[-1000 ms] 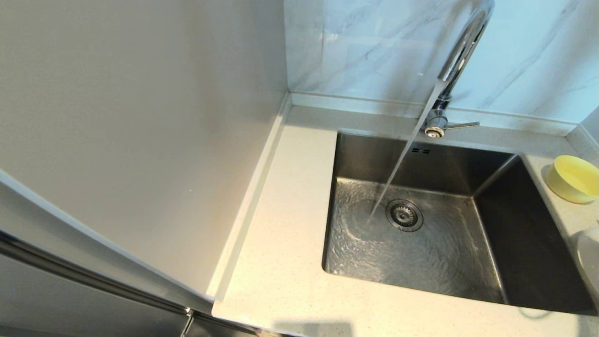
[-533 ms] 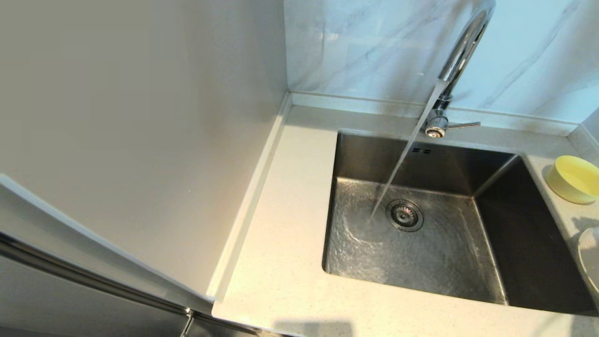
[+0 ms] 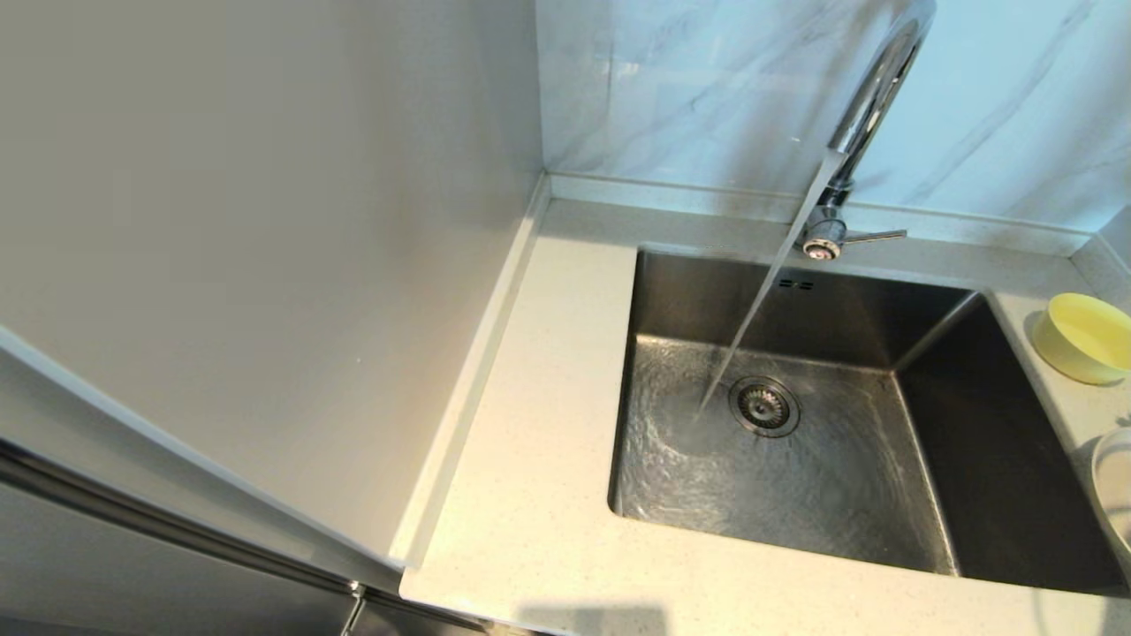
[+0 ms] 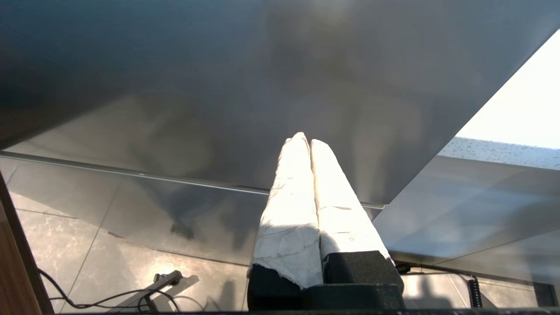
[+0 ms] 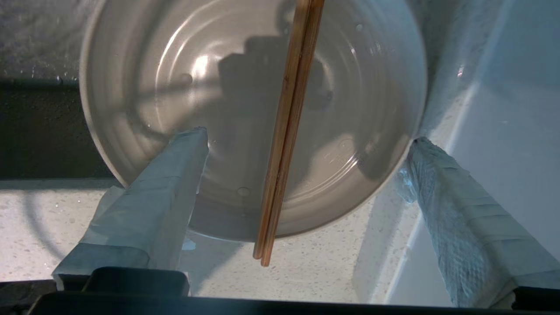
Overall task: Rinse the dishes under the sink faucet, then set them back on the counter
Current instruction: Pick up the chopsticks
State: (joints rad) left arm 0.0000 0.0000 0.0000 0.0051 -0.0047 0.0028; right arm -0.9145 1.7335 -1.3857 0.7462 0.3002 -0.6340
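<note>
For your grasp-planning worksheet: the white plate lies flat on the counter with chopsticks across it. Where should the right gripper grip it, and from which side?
Probably the rim of the white plate, from above. It lies flat on the counter, so only the edge offers grip. The right gripper is open. Stay clear of the chopsticks.

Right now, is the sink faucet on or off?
On. A steady stream runs from the sink faucet spout down into the sink, landing just left of the strainer drain, and the basin floor ripples with water.

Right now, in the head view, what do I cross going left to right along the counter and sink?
Wall panel → counter → water stream → drain → bowl, with the plate at the right edge.
</note>
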